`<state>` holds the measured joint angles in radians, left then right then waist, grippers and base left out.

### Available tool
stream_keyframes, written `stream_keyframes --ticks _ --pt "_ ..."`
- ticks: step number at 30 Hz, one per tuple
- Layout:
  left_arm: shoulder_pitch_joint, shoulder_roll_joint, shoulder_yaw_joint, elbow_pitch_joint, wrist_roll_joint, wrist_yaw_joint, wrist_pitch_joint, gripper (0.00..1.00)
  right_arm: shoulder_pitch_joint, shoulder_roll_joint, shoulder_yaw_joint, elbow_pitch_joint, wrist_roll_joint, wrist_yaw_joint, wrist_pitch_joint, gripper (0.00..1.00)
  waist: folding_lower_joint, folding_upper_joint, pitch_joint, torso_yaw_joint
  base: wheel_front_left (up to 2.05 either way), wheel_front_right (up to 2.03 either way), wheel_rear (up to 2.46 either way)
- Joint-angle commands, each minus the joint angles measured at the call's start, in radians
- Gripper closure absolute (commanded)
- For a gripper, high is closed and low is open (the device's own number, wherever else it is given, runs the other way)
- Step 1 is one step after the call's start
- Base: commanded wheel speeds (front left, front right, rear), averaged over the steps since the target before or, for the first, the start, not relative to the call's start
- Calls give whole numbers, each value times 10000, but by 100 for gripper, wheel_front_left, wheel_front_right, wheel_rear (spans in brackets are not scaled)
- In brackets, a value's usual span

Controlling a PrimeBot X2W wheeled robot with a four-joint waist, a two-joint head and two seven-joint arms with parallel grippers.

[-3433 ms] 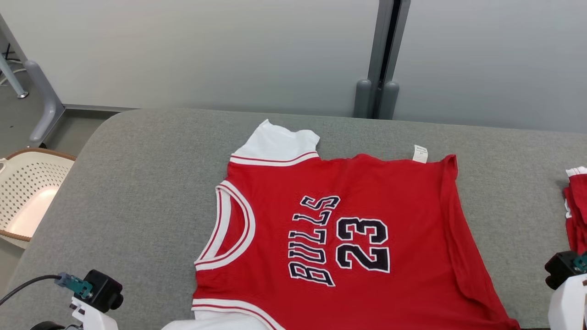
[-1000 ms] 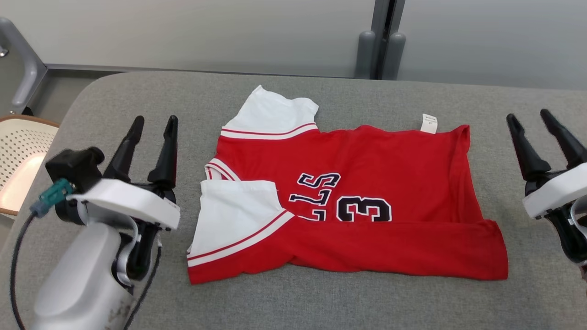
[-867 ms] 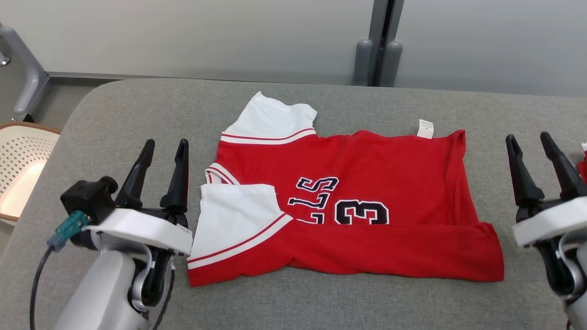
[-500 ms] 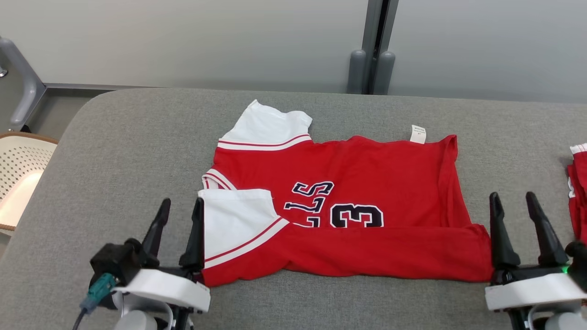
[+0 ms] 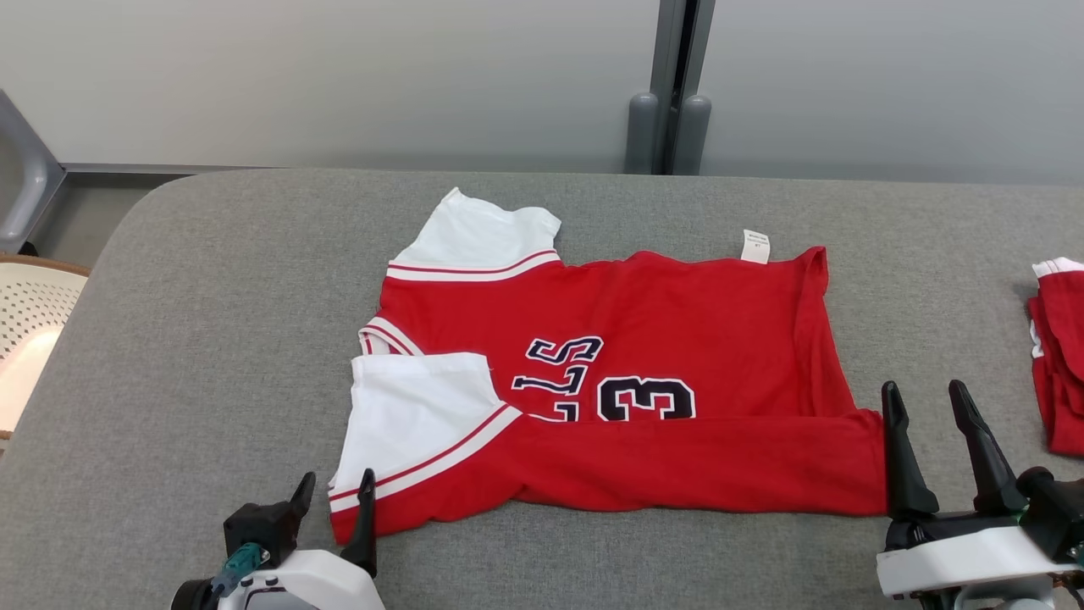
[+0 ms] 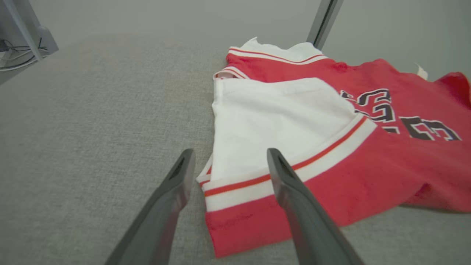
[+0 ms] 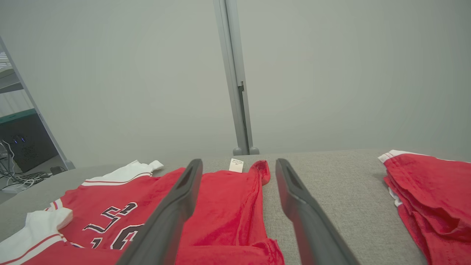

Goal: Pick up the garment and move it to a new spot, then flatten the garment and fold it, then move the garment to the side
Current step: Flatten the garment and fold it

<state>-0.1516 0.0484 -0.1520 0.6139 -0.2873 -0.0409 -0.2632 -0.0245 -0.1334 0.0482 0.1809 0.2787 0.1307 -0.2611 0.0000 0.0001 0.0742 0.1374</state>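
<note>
The garment (image 5: 660,322) is a red basketball jersey with white shoulder panels and dark lettering, lying on the grey table (image 5: 212,322). Its near long edge is folded over onto the chest, covering part of the lettering. My left gripper (image 5: 335,487) stands open at the jersey's near left corner, holding nothing; in the left wrist view its fingertips (image 6: 228,162) frame the white-and-red trim of the garment (image 6: 279,121). At the near right corner my right gripper (image 5: 924,396) is open and empty too. In the right wrist view its fingers (image 7: 237,163) point over the garment's right hem (image 7: 235,206).
A stack of folded red garments (image 5: 1059,347) lies at the table's right edge, also in the right wrist view (image 7: 434,195). A white perforated basket (image 5: 25,330) stands off the table's left side. A grey wall with a post (image 5: 669,85) runs behind the table.
Both grippers have drawn back toward me, from beside the jersey's middle down to its near corners, staying open. The head camera has shifted a little. The jersey's near edge was folded over earlier.
</note>
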Motion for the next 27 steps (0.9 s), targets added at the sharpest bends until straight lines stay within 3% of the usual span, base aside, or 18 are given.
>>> stream_keyframes --ticks 1,7,17,18,19,20,21,27 --pt "-270 73 32 439 32 183 -12 0 -79 -6 4 -27 25 1 -53 0 0 -1 -11 -20 0 0 0" --pt "-820 54 54 1997 15 582 -7 0 36 -87 31 8 110 1 -54 0 0 -1 3 -92 0 0 0" --pt "-1484 36 -436 3656 112 334 456 0 -79 -52 -30 30 98 1 -55 0 0 -1 193 -219 0 0 0" --pt "-1508 24 -515 3780 121 258 535 11 -78 -43 -81 63 57 1 -53 0 0 -1 212 -225 0 0 0" --pt "-1551 -5 -609 3888 141 177 585 70 -77 -28 -160 96 23 1 -55 0 0 -1 227 -228 0 0 0" --pt "-1595 -10 -690 3977 166 90 636 94 -77 -4 -246 151 -11 1 -53 0 0 -1 240 -226 0 0 0" --pt "-1634 -9 -731 4049 158 47 650 100 -79 19 -326 217 -22 1 -55 0 0 -1 251 -217 0 0 0" --pt "-1970 109 -610 3613 72 204 108 100 -214 206 -553 1452 191 1 -53 0 0 -1 258 -73 0 0 0"
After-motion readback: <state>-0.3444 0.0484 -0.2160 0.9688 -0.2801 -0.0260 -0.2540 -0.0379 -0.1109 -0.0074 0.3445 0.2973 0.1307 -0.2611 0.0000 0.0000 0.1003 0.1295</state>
